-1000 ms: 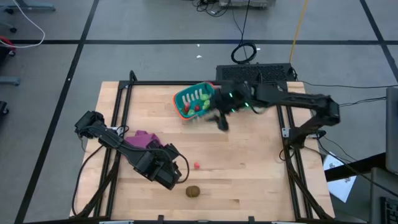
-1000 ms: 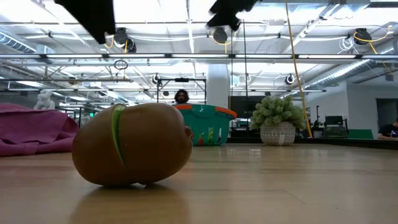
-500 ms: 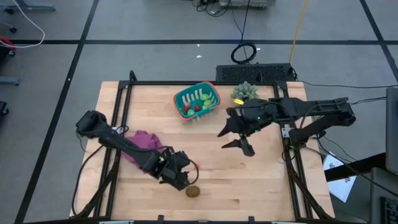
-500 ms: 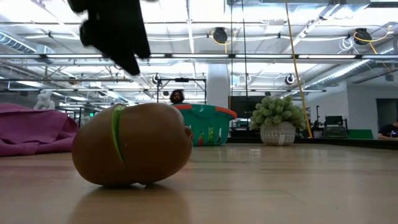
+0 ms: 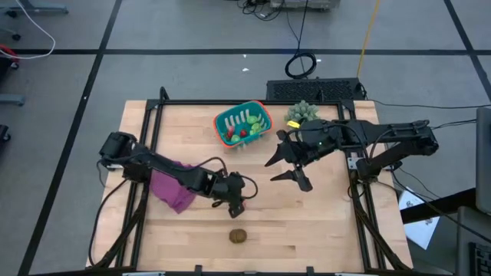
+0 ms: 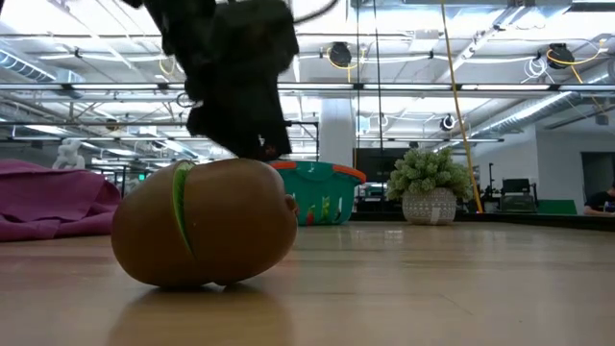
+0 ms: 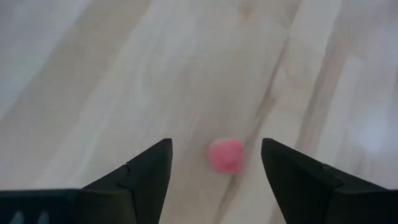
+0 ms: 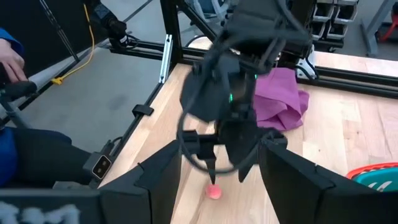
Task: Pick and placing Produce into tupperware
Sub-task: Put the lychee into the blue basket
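Note:
My left gripper hangs open, pointing down over a tiny red piece of produce that lies on the table between its two fingers without touching either; the right wrist view shows that piece just below the fingertips. A brown oval with a green stripe lies near the table's near edge, large in the low view. The teal basket stands at the far side, holding light green and red pieces. My right gripper hovers open, right of the table's middle, holding nothing.
A purple cloth lies under the left arm on the table's left half. A spiky pale-green plant in a pot stands right of the basket. A person's blue sleeve shows beyond the table's edge. Bare wood lies between the grippers.
My left gripper has swung from the near edge beside the brown oval a little to the right and down, ending over the red piece. My right gripper has drawn back from the basket toward the table's middle right and then held still.

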